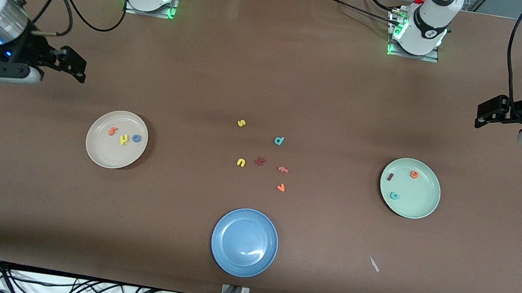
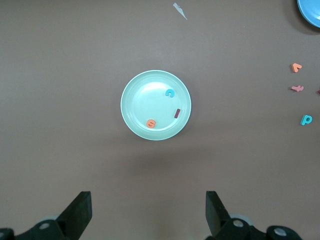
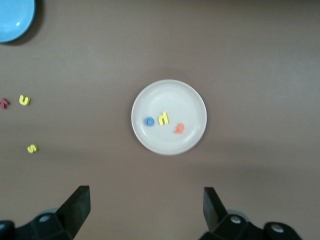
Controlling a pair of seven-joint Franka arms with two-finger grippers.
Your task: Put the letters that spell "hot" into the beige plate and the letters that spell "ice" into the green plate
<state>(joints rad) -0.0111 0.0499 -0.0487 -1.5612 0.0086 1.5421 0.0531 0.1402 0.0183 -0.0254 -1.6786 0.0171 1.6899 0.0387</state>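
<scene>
Front view shows the yellow "h" (image 1: 123, 139), blue ring "o" (image 1: 136, 138) and orange "t" (image 1: 113, 131) foam letters in the round cream-beige plate (image 1: 99, 154); dark red bar "i" (image 1: 390, 176), teal "c" (image 1: 393, 195) and orange "e" (image 1: 414, 174) lie in the pale mint-green plate (image 1: 418, 207). Left tool (image 2: 149, 212) and right tool (image 3: 146, 210) hang wide open, empty, each over bare tabletop beside its plate. Any further reach risks grabbing a stray letter such as the yellow "n" (image 1: 241, 162) and spoiling a sorted plate.

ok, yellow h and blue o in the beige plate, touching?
Apart. The right wrist view shows a strip of beige plate between the yellow h and the blue o.
</scene>
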